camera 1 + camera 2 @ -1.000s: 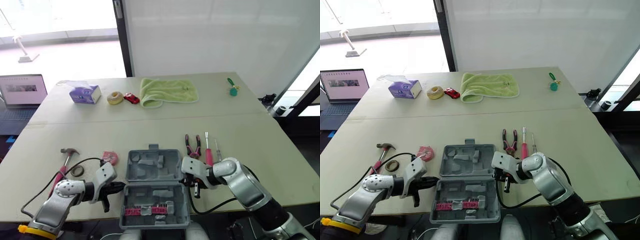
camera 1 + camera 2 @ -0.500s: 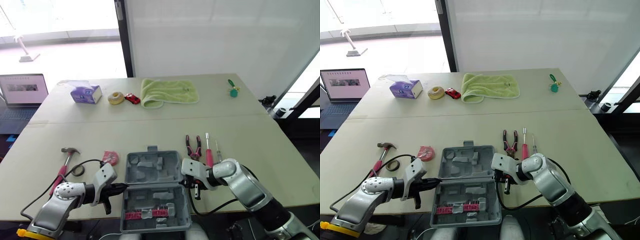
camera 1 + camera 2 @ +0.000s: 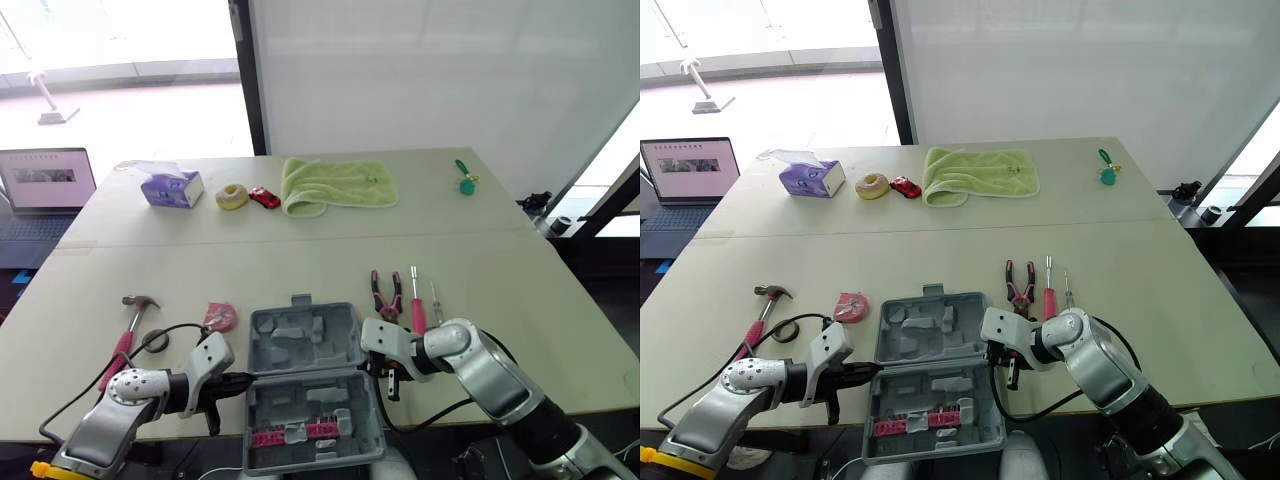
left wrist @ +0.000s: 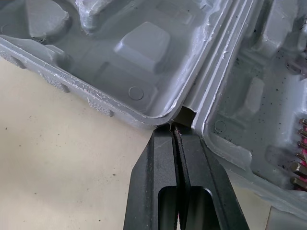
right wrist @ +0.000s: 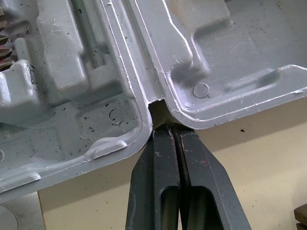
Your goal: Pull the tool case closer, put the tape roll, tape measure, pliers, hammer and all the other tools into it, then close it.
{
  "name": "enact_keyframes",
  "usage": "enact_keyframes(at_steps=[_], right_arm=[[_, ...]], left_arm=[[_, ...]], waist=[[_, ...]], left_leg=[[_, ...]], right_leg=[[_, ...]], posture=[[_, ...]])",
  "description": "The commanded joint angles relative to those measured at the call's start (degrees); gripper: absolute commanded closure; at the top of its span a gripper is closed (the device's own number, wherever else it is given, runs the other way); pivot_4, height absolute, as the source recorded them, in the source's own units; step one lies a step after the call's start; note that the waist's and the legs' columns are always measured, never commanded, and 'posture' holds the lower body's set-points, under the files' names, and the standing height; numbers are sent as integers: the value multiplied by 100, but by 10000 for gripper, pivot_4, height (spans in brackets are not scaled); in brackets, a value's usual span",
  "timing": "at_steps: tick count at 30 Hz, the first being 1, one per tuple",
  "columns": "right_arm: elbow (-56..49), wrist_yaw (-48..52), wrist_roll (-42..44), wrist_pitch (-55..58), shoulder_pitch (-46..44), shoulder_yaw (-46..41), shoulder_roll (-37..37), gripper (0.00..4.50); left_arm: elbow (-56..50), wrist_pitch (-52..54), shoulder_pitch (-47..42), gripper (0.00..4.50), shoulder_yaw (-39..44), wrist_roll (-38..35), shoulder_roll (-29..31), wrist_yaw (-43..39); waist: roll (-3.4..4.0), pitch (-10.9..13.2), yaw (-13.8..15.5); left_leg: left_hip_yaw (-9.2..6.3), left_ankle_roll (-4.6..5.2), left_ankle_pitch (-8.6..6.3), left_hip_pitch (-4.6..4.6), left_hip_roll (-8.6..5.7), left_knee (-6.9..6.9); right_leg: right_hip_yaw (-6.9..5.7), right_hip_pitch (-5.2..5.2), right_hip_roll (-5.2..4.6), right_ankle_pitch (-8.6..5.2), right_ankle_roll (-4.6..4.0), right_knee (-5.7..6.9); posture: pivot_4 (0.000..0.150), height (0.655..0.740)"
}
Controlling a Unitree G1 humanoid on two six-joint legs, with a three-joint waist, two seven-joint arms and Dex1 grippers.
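The left end effector (image 4: 172, 128) had its two black fingers pressed together, and the tips touched the little gap at the hinge on one side of the tool case (image 3: 300, 345). The right end effector (image 5: 172, 127) was pressed together too, with its tips at the hinge gap on the other side. The gray case lay open and flat at the near edge of the surface (image 3: 300, 265), between the two arms. Its lid half, with the handle, was the far half. The near half held a row of pink bits (image 3: 293, 433). Just beside the right arm, a bit farther back, lay the pliers (image 3: 386, 294), a red screwdriver (image 3: 417, 300) and a thin screwdriver (image 3: 436, 297), side by side. On the left side lay the pink tape measure (image 3: 219, 317), a dark ring (image 3: 154, 342) and the hammer (image 3: 130, 325). Far back on the surface sat a purple tissue box (image 3: 171, 187), a pale tape roll (image 3: 232, 196), a small red toy car (image 3: 264, 197) and a green towel (image 3: 335, 183).
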Motion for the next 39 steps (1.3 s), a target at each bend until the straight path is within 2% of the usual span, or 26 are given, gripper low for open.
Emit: enact_keyframes(at_steps=[1, 8, 17, 21, 24, 27, 32, 35, 38, 39], right_arm=[[24, 43, 172, 71, 150, 134, -53, 44210], [-292, 124, 484, 382, 247, 168, -106, 44210], [-66, -29, 374, 230, 214, 200, -277, 44210], [40, -75, 523, 166, 378, -184, -490, 44210], [67, -72, 1012, -183, 749, -1024, -665, 44210], [-58, 118, 1688, -1075, 1203, -2022, -737, 44210], [186, 449, 2835, -1393, 1824, -3878, -925, 44210], [724, 507, 3069, -2162, 2271, -4832, -894, 45000], [1304, 453, 3361, -2412, 2572, -5559, -798, 36082], [1668, 310, 3459, -2470, 2565, -5863, -758, 31206]], left_arm=[[127, -176, -76, 44407, -14, 110, 36, 71], [257, -214, -263, 44407, -153, 179, -83, 158], [171, -153, -232, 44407, -236, 123, -190, 150], [561, -280, -259, 44407, 156, 202, 53, 283], [778, -472, -141, 44407, 763, -35, 334, 239], [687, -747, 83, 44407, 1304, -455, 449, -28], [735, -918, 308, 44407, 2277, -870, 517, 44], [995, -1026, 586, 36220, 2925, -1061, 634, -1], [1510, -1362, 867, 21867, 3394, -1020, 724, -40], [1780, -1538, 995, 16464, 3537, -934, 788, -46]], waist=[[0, 0, 4], [0, 0, 128], [0, -3, 136], [0, -3, 146], [-1, -2, 147], [0, 4, 144], [9, 10, 145], [6, 9, 146], [10, 8, 137], [12, 8, 137]], left_leg=[[0, 0, 0, 0, 0, 0], [-1, 0, 0, -1, -1, 0], [-2, 0, 0, 2, -1, 0], [-4, 0, 0, 2, -1, 1], [-10, 0, 0, -1, -1, 1], [-12, 0, 0, -10, 2, 1], [-12, 0, 0, -14, 9, 0], [-11, 2, -2, -15, 8, -7], [-5, 4, -3, -15, 7, -12], [-3, 4, -3, -15, 8, -12]], right_leg=[[0, 0, 0, 0, 0, 0], [-2, 1, -2, 0, 0, -2], [-6, 10, -4, 0, 0, -5], [-7, 12, -5, 0, 1, -6], [-12, 11, -7, 0, 1, -7], [-12, 4, -8, 0, 1, -11], [-18, 10, -8, 0, 1, -31], [-27, 19, -7, 1, 1, -51], [-39, 27, -7, 1, 0, -65], [-39, 28, -7, 0, -1, -67]], posture=[[1500, 7400], [1500, 7400], [1500, 7400], [1500, 7400], [1500, 7400], [1500, 7400], [1500, 7400], [1500, 7400], [1500, 7400], [1500, 7400]])
